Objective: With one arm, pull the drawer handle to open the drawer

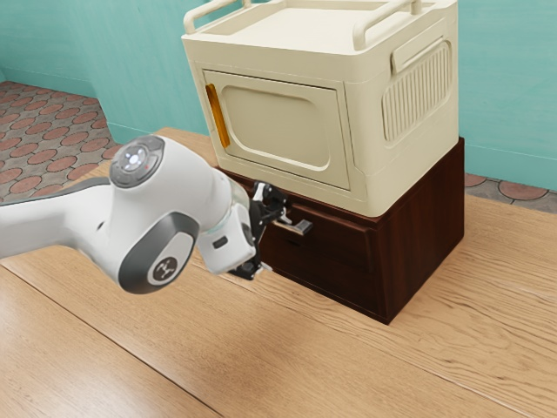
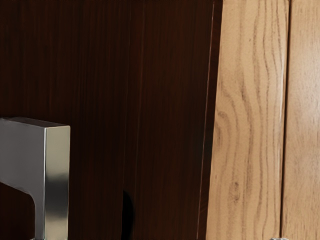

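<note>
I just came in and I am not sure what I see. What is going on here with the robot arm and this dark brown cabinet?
I am working to open the drawer of this dark cabinet. My claw is open and close to the metal handle, but it does not grip it. The drawer looks closed for now. A cream-coloured box stands on top of the cabinet.
</note>
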Tool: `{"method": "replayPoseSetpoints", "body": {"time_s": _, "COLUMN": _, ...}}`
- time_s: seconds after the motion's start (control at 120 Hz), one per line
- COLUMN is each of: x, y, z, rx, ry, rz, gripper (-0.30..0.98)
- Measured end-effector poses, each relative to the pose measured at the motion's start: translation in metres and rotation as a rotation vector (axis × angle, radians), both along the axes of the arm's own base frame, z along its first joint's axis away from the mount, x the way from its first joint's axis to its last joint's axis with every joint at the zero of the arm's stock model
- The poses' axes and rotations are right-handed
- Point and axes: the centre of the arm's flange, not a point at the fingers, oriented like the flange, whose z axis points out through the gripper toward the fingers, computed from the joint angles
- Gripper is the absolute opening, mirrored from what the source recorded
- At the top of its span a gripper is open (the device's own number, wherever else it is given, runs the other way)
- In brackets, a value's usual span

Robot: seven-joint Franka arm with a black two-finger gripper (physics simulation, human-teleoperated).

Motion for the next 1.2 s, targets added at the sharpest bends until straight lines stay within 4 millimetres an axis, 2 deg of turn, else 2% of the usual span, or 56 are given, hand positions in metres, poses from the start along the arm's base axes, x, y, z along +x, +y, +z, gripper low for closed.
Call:
{"method": "replayPoseSetpoints", "body": {"time_s": 0.158, "x": -0.005, "y": 0.014, "z": 0.006, "rx": -0.007, "ry": -0.006, "rz": 0.029, "gripper": 0.39}}
{"method": "replayPoseSetpoints", "body": {"time_s": 0.475, "x": -0.011, "y": 0.018, "z": 0.003, "rx": -0.018, "ry": -0.003, "rz": 0.045, "gripper": 0.38}}
{"method": "replayPoseSetpoints", "body": {"time_s": 0.7, "x": -0.015, "y": 0.015, "z": 0.007, "rx": -0.032, "ry": -0.011, "rz": 0.051, "gripper": 0.29}}
{"method": "replayPoseSetpoints", "body": {"time_s": 1.008, "x": -0.022, "y": 0.013, "z": 0.003, "rx": -0.052, "ry": -0.01, "rz": 0.066, "gripper": 0.31}}
{"method": "replayPoseSetpoints", "body": {"time_s": 1.117, "x": -0.027, "y": 0.013, "z": 0.01, "rx": -0.054, "ry": -0.022, "rz": 0.069, "gripper": 0.17}}
{"method": "replayPoseSetpoints", "body": {"time_s": 1.2, "x": -0.032, "y": 0.013, "z": 0.009, "rx": -0.057, "ry": -0.023, "rz": 0.072, "gripper": 0.12}}
